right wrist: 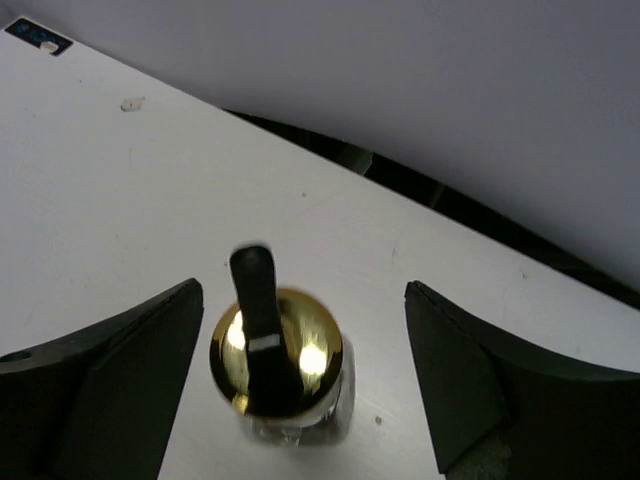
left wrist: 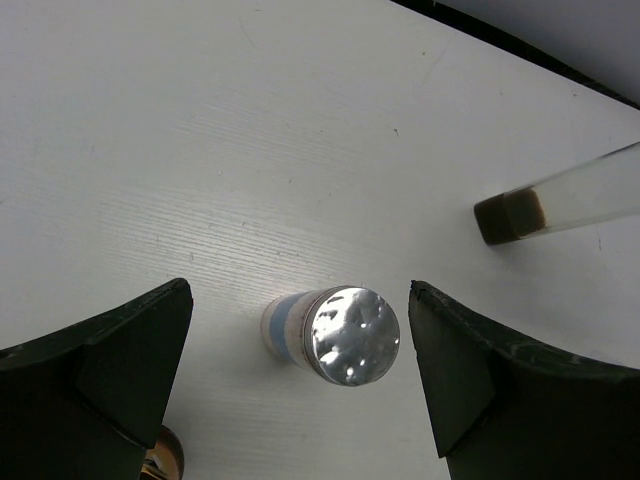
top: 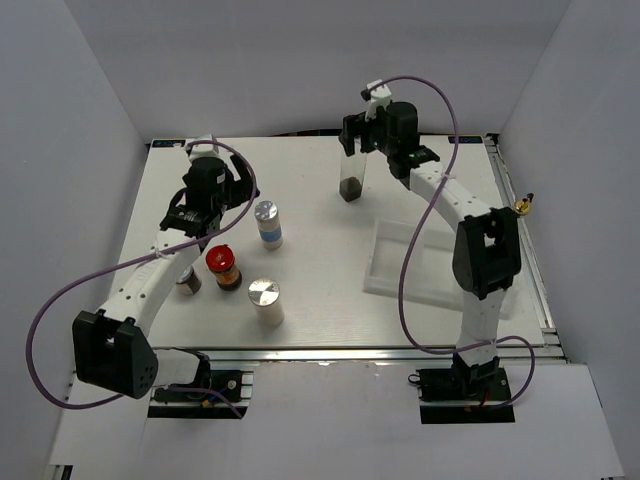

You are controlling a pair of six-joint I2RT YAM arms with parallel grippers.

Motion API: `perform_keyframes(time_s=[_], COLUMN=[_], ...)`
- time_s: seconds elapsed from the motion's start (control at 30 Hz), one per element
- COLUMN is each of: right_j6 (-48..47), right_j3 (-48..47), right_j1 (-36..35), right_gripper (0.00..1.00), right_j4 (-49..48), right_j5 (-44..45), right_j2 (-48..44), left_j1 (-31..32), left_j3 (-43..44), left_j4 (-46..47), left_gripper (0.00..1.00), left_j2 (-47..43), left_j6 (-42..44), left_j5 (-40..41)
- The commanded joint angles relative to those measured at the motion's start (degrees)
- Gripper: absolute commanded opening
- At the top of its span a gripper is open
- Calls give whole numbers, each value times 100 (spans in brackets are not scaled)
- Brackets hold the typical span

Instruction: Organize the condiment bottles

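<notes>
The right tool is spread wide, one dark finger at 9 o'clock and the other at 3 o'clock of a glass bottle. There is clear space on both sides, so it grips nothing. The bottle stands upright on the counter. Its long axis runs straight up at the wrist camera, gold stopper uppermost, with a dark spout lying across the stopper toward 12 o'clock. In the top view it sits toward the far middle of the counter, dark base down and clear body rising into the tool above it. The white tray lies at 4 o'clock from it, well apart and partly covered by the right arm. The left tool also gapes wide and holds nothing. The blue-banded shaker stands between its fingers, clear of both. The shaker is upright, with its silver lid facing the camera and its white body with the blue ring dropping away beneath. At 2 o'clock in the left wrist view the glass bottle shows again, well apart. From above, the blue-banded shaker is in the left half of the counter. The red-lidded jar is at 7 o'clock from it, and the second shaker is at 6 o'clock, nearer the bases. Both are upright with lids up. The tiny jar stands just beside the red-lidded jar at 8 o'clock, half hidden by the left arm.
</notes>
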State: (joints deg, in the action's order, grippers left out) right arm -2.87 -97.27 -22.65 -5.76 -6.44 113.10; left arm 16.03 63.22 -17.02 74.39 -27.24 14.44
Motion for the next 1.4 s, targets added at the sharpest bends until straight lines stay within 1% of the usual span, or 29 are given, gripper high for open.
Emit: perform_keyframes(time_s=[0.0,0.07,0.1,0.17,0.2,0.23,0.3,0.4,0.47,0.5,0.53,0.57,0.6,0.73,0.77,0.87,0.9,0.93,0.97,1.03,1.07,1.13,1.17,1.2,1.23,1.27,1.33,1.37], right_j6=[146,173,208,156,147,121,112,85,94,103,120,120,129,173,182,208,156,129,103,120,155,261,418,506,559,656,779,945], right_j3=[-678,-986,-1056,-1118,-1101,-1075,-995,-951,-951,-960,-977,-986,-969,-1039,-1091,-1153,-1171,-1206,-1067,-690,-261,119,312,636,753,858,1113,1175], right_j1=[-11,-20,-20,-37,-29,-28,-37,-37,-37,-37,-55,-55,-46,-55,-64,-64,-64,-64,-64,-55,-64,-64,-64,-55,-64,-64,-64,-55], right_gripper=[85,76,68,66,60,58,58,63,56,40,27,18,0,0,0,0,0,0,0,0,0,0,0,0,0,0,0,0], right_j4=[-962,-945,-901,-848,-857,-848,-804,-725,-672,-655,-594,-584,-584,-339,-34,469,1010,1302,1523,1831,1902,2201,2289,2394,2691,2851,3193,3552], right_j5=[-200,-235,-253,-131,-43,10,116,90,81,99,107,134,151,47,-58,-235,-253,-244,-183,-156,-95,98,412,598,869,1281,1627,1933], right_j2=[343,606,660,722,714,696,670,652,643,635,574,512,433,-102,-347,-963,-1122,-1280,-1673,-2167,-2700,-3221,-3720,-3951,-4371,-4575,-5101,-5279], left_j1=[49,58,58,58,58,58,58,58,58,58,58,58,58,58,58,58,58,58,67,58,58,58,58,58,58,58,58,58], left_j3=[217,226,243,235,208,208,226,217,226,217,243,261,270,278,270,252,252,252,243,261,270,243,235,235,235,243,296,322], left_j4=[-144,-144,-144,-109,-83,-65,-4,23,40,40,40,14,5,67,128,321,374,418,505,541,576,620,690,726,752,805,858,884], left_gripper=[98,98,98,98,98,98,98,98,98,98,98,98,98,98,98,98,98,98,98,98,98,98,98,98,98,98,98,98], left_j2=[-4,14,14,5,5,5,14,5,-21,-12,-4,5,14,-21,-30,-21,-4,23,40,128,146,181,190,190,199,216,234,260], left_j6=[149,184,193,202,202,193,193,237,246,237,228,246,246,272,264,290,290,281,290,307,316,308,316,316,325,351,334,343], left_j5=[103,130,138,208,235,252,235,235,270,279,270,262,270,349,332,209,165,130,16,-81,-142,-169,-178,-256,-309,-345,-424,-450])
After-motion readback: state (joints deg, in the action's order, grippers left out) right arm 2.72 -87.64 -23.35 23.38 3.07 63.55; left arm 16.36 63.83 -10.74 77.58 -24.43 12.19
